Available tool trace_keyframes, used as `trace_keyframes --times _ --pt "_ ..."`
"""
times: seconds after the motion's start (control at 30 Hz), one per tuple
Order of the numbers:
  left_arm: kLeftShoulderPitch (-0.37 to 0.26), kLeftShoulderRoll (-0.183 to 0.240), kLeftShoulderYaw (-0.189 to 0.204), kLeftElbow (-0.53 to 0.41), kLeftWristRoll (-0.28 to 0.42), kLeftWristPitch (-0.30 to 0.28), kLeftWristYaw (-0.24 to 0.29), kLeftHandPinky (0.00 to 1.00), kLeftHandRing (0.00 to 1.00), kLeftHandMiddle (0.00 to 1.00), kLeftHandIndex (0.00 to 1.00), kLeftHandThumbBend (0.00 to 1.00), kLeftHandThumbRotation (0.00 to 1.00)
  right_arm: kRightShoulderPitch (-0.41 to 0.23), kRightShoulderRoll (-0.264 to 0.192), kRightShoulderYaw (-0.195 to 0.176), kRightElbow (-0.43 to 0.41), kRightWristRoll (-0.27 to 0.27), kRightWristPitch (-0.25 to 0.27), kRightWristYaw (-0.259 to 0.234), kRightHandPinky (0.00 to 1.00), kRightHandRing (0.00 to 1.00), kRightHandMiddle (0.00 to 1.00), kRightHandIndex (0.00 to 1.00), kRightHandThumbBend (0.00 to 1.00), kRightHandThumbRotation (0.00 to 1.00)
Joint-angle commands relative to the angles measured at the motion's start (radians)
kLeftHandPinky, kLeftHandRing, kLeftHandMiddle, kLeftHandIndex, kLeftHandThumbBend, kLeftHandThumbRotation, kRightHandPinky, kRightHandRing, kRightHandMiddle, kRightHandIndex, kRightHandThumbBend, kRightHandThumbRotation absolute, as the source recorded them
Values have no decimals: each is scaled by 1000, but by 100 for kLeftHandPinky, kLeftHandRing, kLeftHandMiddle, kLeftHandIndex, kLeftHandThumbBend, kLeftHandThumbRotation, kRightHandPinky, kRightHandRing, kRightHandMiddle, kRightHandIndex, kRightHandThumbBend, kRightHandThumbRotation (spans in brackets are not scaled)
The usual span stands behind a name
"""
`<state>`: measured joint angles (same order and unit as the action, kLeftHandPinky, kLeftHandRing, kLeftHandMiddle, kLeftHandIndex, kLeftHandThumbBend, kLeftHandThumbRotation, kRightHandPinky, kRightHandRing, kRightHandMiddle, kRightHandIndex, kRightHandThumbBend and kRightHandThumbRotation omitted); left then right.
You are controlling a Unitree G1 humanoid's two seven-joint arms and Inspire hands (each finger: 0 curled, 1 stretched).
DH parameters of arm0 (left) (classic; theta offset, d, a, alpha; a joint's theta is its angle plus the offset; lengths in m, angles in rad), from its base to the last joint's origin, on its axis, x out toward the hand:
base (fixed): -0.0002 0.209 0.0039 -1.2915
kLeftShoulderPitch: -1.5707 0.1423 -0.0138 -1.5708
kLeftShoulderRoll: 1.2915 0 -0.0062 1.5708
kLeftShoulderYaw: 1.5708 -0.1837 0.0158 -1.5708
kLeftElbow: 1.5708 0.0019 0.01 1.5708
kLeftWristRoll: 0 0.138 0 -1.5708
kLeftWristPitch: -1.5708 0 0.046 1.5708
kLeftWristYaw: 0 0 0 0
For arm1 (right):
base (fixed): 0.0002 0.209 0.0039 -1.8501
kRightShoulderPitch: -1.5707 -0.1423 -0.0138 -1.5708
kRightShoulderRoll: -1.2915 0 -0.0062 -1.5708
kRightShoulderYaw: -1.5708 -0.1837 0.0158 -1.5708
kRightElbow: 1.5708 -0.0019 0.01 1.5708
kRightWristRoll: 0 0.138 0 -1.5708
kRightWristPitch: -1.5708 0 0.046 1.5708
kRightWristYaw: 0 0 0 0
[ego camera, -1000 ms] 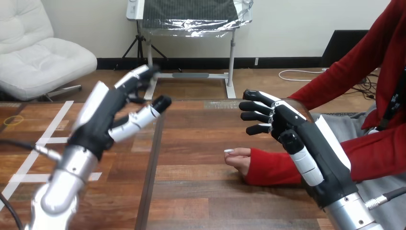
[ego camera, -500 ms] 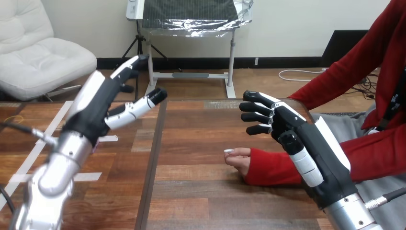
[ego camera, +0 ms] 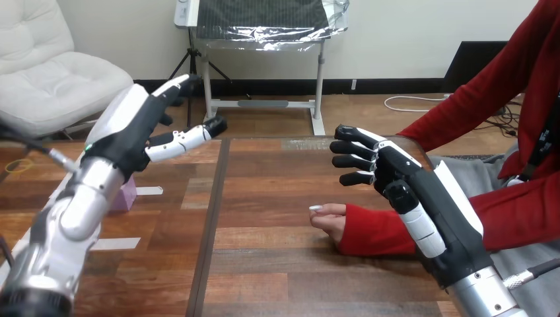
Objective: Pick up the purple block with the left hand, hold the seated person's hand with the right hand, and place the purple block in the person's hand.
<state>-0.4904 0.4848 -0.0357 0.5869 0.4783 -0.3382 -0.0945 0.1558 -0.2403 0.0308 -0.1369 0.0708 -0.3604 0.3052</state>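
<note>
A corner of the purple block [ego camera: 124, 195] shows on the table at the left, just behind my left forearm. My left hand [ego camera: 135, 125] is raised above and beyond it, open, with nothing in it. My right hand [ego camera: 396, 175] hovers open at the right, fingers pointing left. The person's hand [ego camera: 329, 218] rests on the table below and in front of my right hand, apart from it, at the end of a red sleeve.
White tape strips [ego camera: 149, 191] lie on the table's left part. A dark seam [ego camera: 210, 224] runs down the wooden table between my hands. The person's other red-sleeved arm [ego camera: 522, 205] lies at the right edge.
My left arm has swung left, uncovering the purple block behind the forearm. My right hand and the person's hand have stayed where they were.
</note>
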Motion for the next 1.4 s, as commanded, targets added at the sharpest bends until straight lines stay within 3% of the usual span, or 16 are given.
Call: trace_keyframes --times 0.0,0.1,0.27,0.63,1.03,1.37 --pt "-152 58 -73 94 87 -32 59 76 85 89 89 74 81 -48 -4 -13 -18 27 -27 15 72 81 83 85 98 100" --pt "-184 75 -110 144 146 -39 95 76 84 88 87 72 78 -48 1 -15 -17 39 -27 20 73 81 83 85 99 100" --pt "-240 92 -174 223 232 1 109 78 84 87 86 72 74 -49 6 -19 -7 45 -45 24 73 81 83 84 100 100" --pt "-334 88 -267 396 331 46 158 77 81 84 83 76 65 -52 9 -23 8 56 -71 32 73 81 83 84 100 100" --pt "-409 71 -342 543 363 119 157 79 82 84 84 74 61 -46 12 -20 12 51 -92 26 73 81 82 84 100 100" --pt "-439 64 -358 613 334 133 174 80 82 84 85 73 60 -50 14 -16 35 55 -120 32 71 80 82 83 100 100"
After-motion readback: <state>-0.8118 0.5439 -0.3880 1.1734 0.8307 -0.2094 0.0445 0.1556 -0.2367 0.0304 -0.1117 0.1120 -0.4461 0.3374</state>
